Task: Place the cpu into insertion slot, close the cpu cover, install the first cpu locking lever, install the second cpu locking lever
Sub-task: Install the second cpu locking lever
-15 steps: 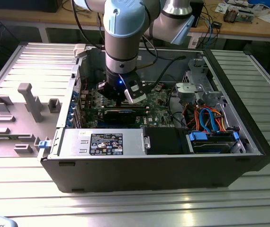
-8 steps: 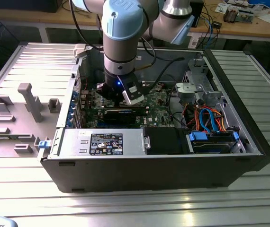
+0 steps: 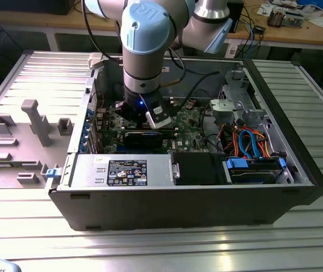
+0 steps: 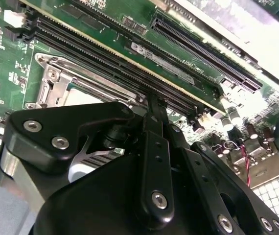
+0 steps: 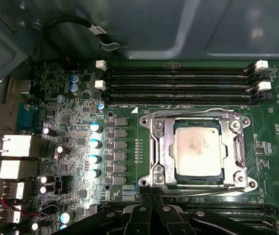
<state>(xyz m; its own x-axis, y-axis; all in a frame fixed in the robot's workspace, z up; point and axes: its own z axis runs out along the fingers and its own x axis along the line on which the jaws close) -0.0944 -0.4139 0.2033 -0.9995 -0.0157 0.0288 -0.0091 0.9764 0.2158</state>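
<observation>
In the first wrist view the cpu (image 5: 198, 149), a dull silver square, lies flat in its socket on the green board. The cpu cover (image 5: 160, 147), a grey metal frame, lies down around it. A thin wire lever (image 5: 188, 109) runs along the socket edge nearest the memory slots. My gripper (image 5: 152, 198) hovers just off the opposite socket edge, fingers together with nothing seen between them. In the second wrist view the gripper (image 4: 153, 104) points at the board beside the cover's corner (image 4: 56, 78). In the exterior view the arm's wrist (image 3: 141, 107) reaches down into the open case.
Four black memory slots (image 5: 178, 83) lie beside the socket, capacitors (image 5: 95, 142) on another side. The case walls (image 3: 297, 170) enclose the board, with a black card (image 3: 144, 137), a power supply (image 3: 122, 170) and cabled drive bay (image 3: 252, 141). A grey fixture plate (image 3: 20, 136) sits at the exterior view's left.
</observation>
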